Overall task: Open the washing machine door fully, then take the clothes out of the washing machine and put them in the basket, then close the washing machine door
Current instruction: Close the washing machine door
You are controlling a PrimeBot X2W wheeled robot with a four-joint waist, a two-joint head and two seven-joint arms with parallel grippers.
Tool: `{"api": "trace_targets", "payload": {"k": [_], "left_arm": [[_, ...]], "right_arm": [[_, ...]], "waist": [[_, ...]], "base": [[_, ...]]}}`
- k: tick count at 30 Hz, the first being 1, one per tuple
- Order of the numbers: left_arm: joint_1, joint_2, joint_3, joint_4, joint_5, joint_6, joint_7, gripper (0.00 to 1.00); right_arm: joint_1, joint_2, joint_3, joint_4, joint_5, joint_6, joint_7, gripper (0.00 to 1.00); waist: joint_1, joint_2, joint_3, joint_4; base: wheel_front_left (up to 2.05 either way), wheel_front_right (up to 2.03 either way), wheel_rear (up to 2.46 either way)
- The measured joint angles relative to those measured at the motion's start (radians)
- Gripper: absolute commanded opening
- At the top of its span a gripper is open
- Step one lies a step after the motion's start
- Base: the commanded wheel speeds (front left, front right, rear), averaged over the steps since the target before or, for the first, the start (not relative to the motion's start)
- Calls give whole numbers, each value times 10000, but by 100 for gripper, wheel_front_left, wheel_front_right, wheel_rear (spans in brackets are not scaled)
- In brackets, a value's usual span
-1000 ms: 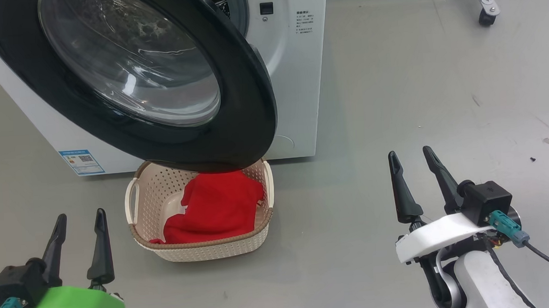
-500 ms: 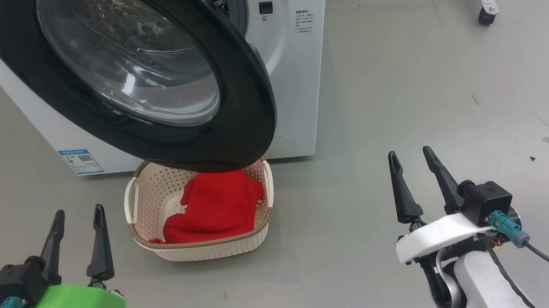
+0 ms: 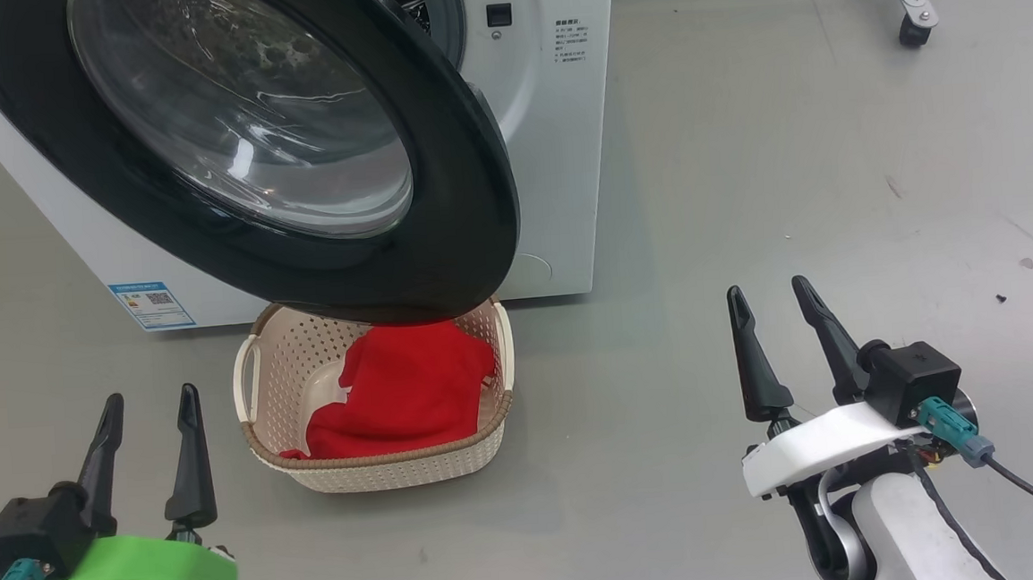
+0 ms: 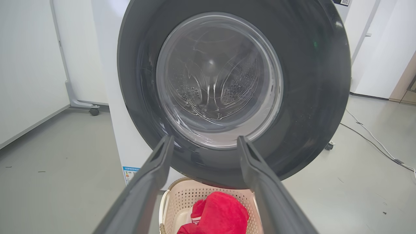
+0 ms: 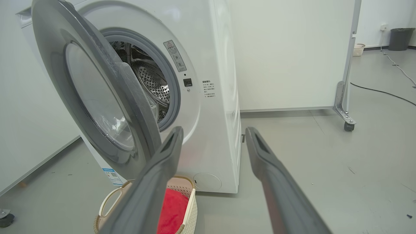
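Grippers nearest: left gripper (image 3: pixel 151 395) and right gripper (image 3: pixel 766 288), jaws of both apart, holding nothing. Just beyond, basket (image 3: pixel 383 458) with red clothes (image 3: pixel 406 386) inside, below lower edge of half-open washing machine door (image 3: pixel 475 194). Probably closing step in hand: next, push on door rim toward washing machine (image 3: pixel 552 144). From right wrist, steel drum (image 5: pixel 152 81) directly visible, seemingly empty; from left wrist, seen through door glass instead.

Door (image 3: pixel 468 205) ajar across drum mouth (image 5: pixel 149 78), over basket (image 3: pixel 384 470)

Left arm (image 3: pixel 139 569), right arm (image 3: pixel 898 518) low; jaws parted.
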Motion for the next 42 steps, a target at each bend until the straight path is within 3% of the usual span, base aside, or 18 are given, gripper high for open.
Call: {"api": "trace_targets", "payload": {"k": [20,21,22,23,37,42], "left_arm": [[63,-178,94,10,288,-174,0,100],[64,-184,98,10,290,-176,0,100],[64,-190,102,10,293,-176,0,100],[64,-194,107,10,322,-178,0,100],[45,-267,82,-100,385,-295,-2,100],[-15,-368,17,-104,385,-345,-29,100]], "right_arm": [[6,2,35,-19,0,50,0,98],[6,2,35,-35,0,50,0,55],[6,2,35,-44,0,50,0,22],[6,2,35,-48,0,50,0,0],[-36,-6,165,-372,-525,59,0,0],[-453,-144,815,-359,-1049,311,0,0]], "waist": [[0,0,37,16],[0,0,44,19],[0,0,51,22],[0,0,59,25],[0,0,521,265],[0,0,855,474]], "base": [[0,0,0],[0,0,0],[0,0,0],[0,0,0],[0,0,0],[0,0,0]]}}
